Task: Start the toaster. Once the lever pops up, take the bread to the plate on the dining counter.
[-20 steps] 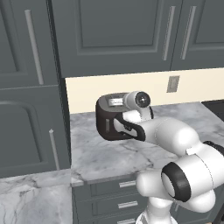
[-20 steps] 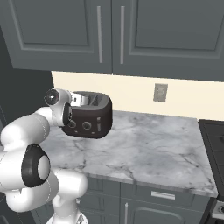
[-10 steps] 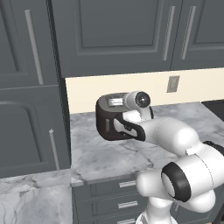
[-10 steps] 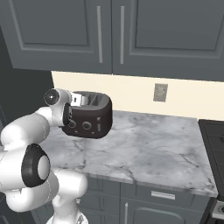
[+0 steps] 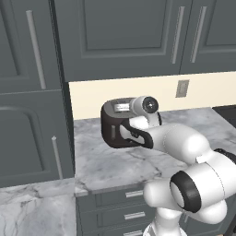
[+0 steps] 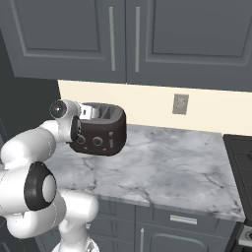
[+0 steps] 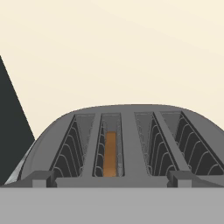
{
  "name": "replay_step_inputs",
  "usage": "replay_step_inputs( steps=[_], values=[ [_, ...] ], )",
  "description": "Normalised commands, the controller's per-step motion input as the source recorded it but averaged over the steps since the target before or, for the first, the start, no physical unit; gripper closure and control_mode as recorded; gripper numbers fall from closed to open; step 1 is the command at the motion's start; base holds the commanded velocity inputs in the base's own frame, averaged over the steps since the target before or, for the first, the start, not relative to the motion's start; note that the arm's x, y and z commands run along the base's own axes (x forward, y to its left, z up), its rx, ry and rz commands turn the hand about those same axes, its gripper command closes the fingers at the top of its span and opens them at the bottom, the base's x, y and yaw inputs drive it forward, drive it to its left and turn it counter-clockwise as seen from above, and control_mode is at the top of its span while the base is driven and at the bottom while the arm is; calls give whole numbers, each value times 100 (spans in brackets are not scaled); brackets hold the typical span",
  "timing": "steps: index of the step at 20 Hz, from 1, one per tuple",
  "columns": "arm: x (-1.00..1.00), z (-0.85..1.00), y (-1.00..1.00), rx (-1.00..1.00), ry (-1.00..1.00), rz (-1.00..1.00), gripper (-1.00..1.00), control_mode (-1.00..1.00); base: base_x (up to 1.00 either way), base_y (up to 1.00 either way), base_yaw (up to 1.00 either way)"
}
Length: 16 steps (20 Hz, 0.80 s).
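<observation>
We see the toaster (image 5: 115, 124) just left of centre in the left base view and left of centre in the right base view (image 6: 101, 130): boxy, dark brown-black shell w/ rounded corners and a silver slotted top. It sits on the desk (image 6: 167, 167), a white-grey veined marble slab w/ a smooth look, close to the cream back wall (image 5: 92, 94). Two round knobs (image 6: 97, 141) show on its front face in the right base view. A pale vertical slot (image 5: 113, 132) marks the end face in the left base view; we can't make out the lever tab itself there.

In the hand view the toaster top (image 7: 122, 144) sits in the lower half: grey, domed, four long slots w/ curved wire guards inside. The bread (image 7: 110, 153), a thin golden-brown slice, stands upright deep in the 2nd slot from the left.

Dark grey panelled cabinets (image 6: 147, 34) w/ slim metal bar handles hang above; grey drawers (image 5: 124, 203) w/ small silver pulls sit under the desk. A grey outlet plate (image 6: 180, 104) is on the cream wall, right of the toaster.

Arm pose: glossy white links w/ dark joints, elbow low in the frame, forearm reaching up and fwd to the toaster. The wrist, w/ a round cap (image 5: 148, 105), sits right at the toaster's upper edge, hand aimed along its top. The claw is spread wide, fully released, gripping nothing.
</observation>
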Motion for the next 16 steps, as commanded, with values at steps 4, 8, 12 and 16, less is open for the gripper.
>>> replay_step_inputs(
  steps=[4,8,12,16],
  values=[
    [0,0,0,0,0,0,-100,-100,0,0,0],
    [0,0,0,0,0,0,-100,-100,0,0,0],
    [0,0,0,0,0,0,-100,-100,0,0,0],
    [0,0,0,0,0,0,-100,-100,0,0,0]
  ],
)
